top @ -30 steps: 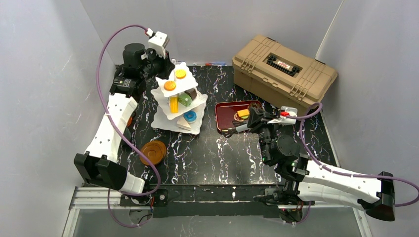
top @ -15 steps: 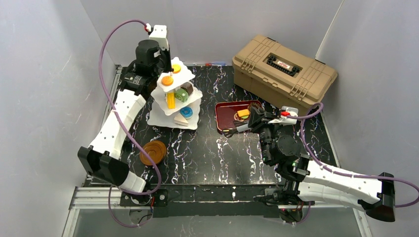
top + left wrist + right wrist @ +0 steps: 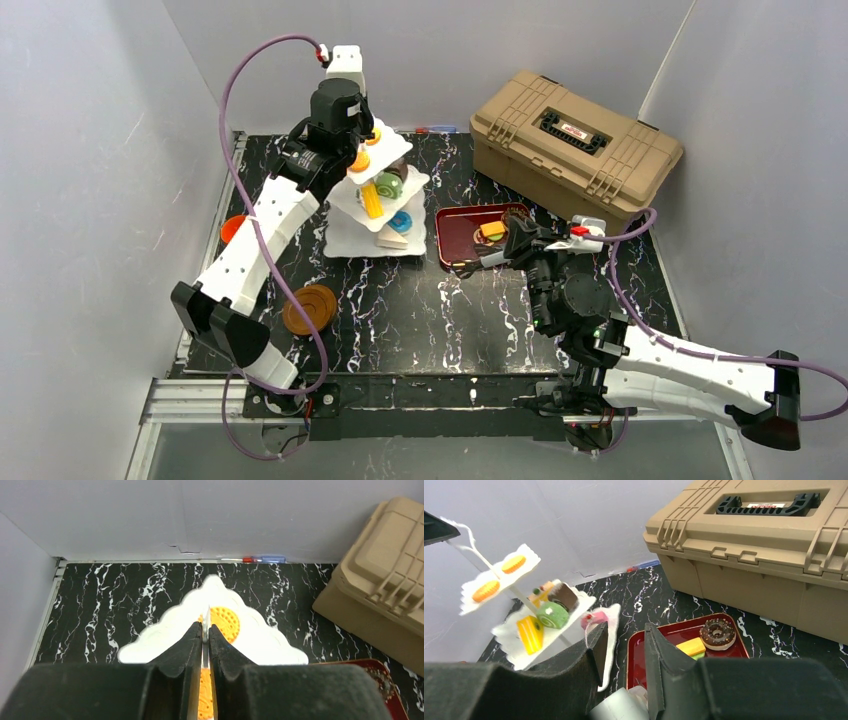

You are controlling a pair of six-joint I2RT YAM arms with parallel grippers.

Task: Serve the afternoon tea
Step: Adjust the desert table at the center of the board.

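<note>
Stand point(image 3: 345, 238) tilts, its top handle pinched in the left claw point(image 3: 205, 627) (pastries point(image 3: 552, 615) aboard), while the right claw point(image 3: 625, 630) grips metal tongs point(image 3: 478, 262).

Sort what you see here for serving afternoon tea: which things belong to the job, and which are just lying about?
Belong to the job: tiered stand, pastries, donut, saucers, orange cup, tongs.

Not part of it: toolbox, screwdriver.
</note>
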